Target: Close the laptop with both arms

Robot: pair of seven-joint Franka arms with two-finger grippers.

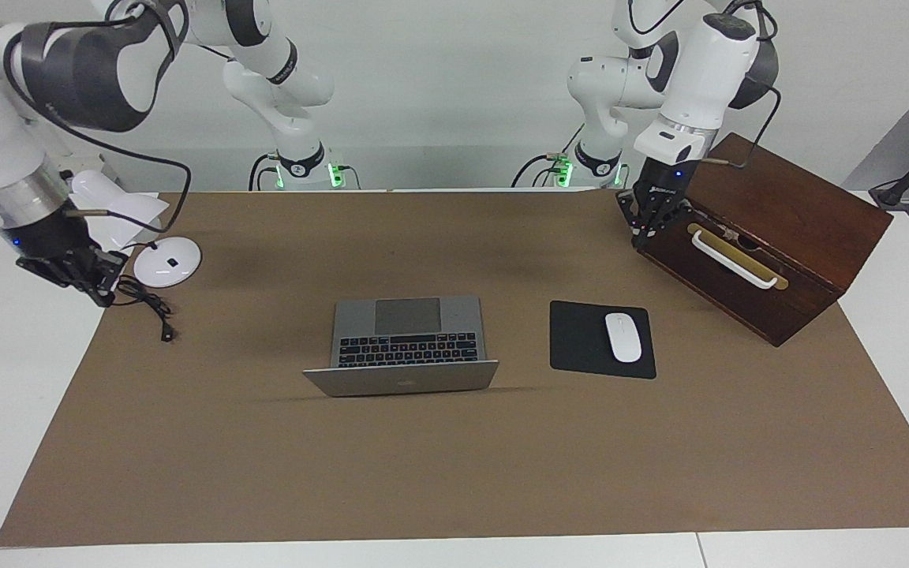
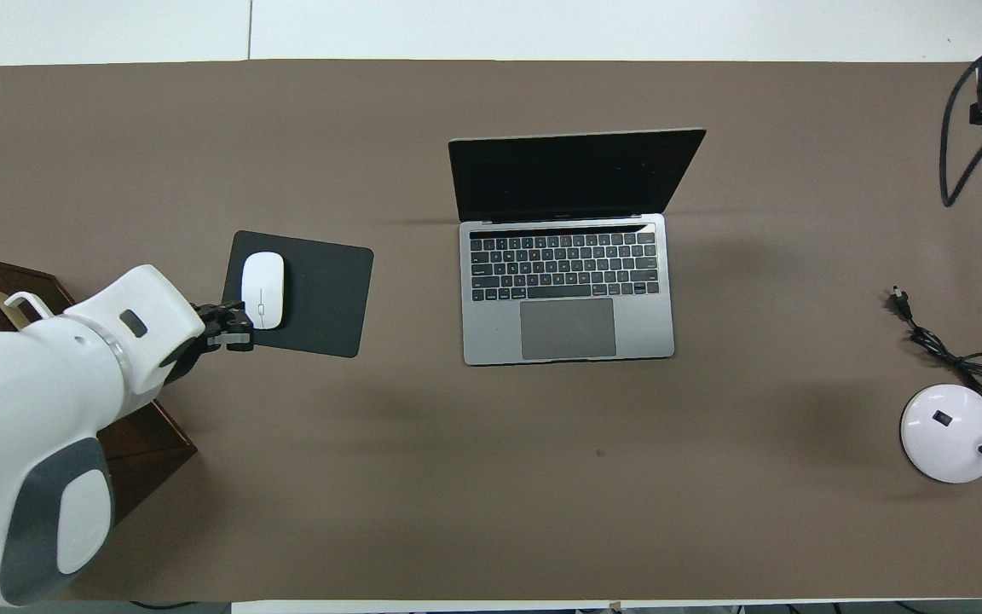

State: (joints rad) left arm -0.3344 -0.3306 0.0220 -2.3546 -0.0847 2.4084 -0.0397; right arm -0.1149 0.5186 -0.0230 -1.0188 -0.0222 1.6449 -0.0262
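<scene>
The silver-grey laptop (image 1: 407,339) (image 2: 568,281) lies open at the middle of the brown mat. Its keyboard and trackpad face the robots, and its dark screen (image 2: 572,175) leans back away from them. My left gripper (image 1: 644,235) (image 2: 231,328) hangs shut and empty over the black mouse pad, toward the left arm's end of the table and well apart from the laptop. My right gripper (image 1: 99,296) hangs shut and empty over the mat's edge at the right arm's end, well beyond a black cable. Neither arm touches the laptop.
A dark wooden box (image 1: 770,237) with a white handle stands at the left arm's end. A black mouse pad (image 1: 581,339) with a white mouse (image 1: 622,337) lies between it and the laptop. At the right arm's end are a white lamp base (image 1: 166,262) and a black cable (image 1: 151,312).
</scene>
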